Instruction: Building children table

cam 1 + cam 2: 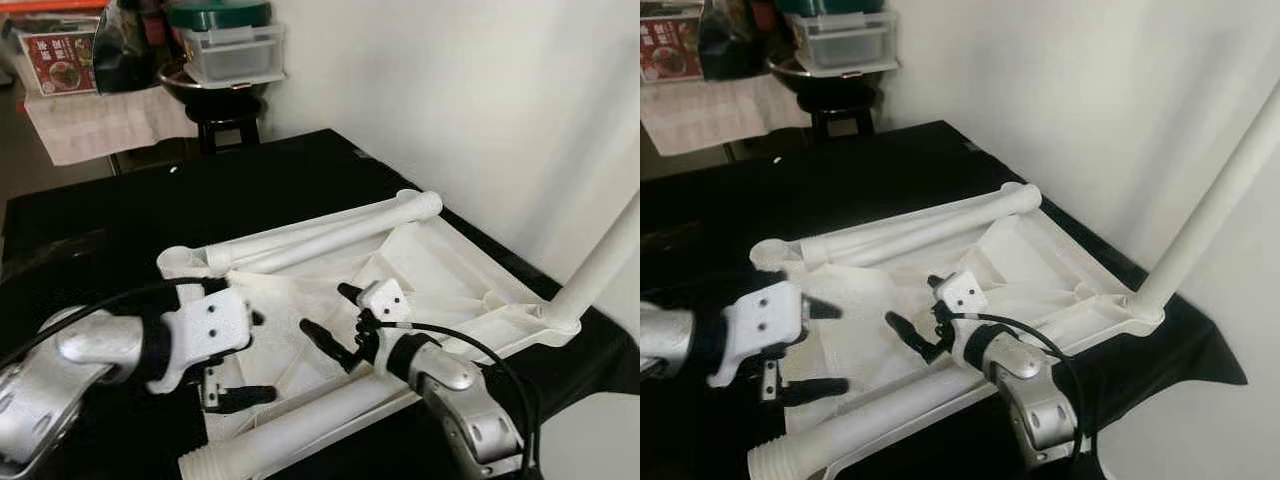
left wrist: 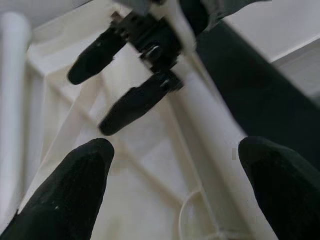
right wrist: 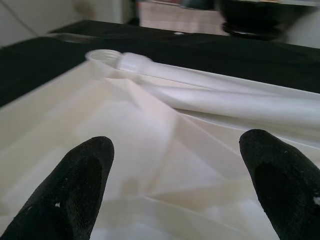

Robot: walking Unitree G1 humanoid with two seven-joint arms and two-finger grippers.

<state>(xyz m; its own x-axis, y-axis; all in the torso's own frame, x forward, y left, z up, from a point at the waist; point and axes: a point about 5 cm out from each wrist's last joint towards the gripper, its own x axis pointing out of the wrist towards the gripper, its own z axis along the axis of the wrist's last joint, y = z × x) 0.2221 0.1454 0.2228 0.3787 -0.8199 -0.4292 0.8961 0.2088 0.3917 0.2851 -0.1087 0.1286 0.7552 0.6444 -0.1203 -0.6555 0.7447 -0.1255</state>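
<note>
Both grippers, left (image 1: 250,360) and right (image 1: 330,315), hover spread wide over the upturned white tabletop (image 1: 440,270), holding nothing.

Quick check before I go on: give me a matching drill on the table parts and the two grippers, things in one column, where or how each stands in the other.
Things:
1. fitted leg
2. far loose leg
3. near loose leg
4. left gripper
5. right gripper

Places or states:
A. open, over the middle of the upturned tabletop
B. lying along the tabletop's edge nearest the robot
C. standing up from the tabletop's right corner
D. open, at the tabletop's left edge
E. lying along the tabletop's far edge

Pairs: 1-C, 2-E, 3-B, 4-D, 5-A
</note>
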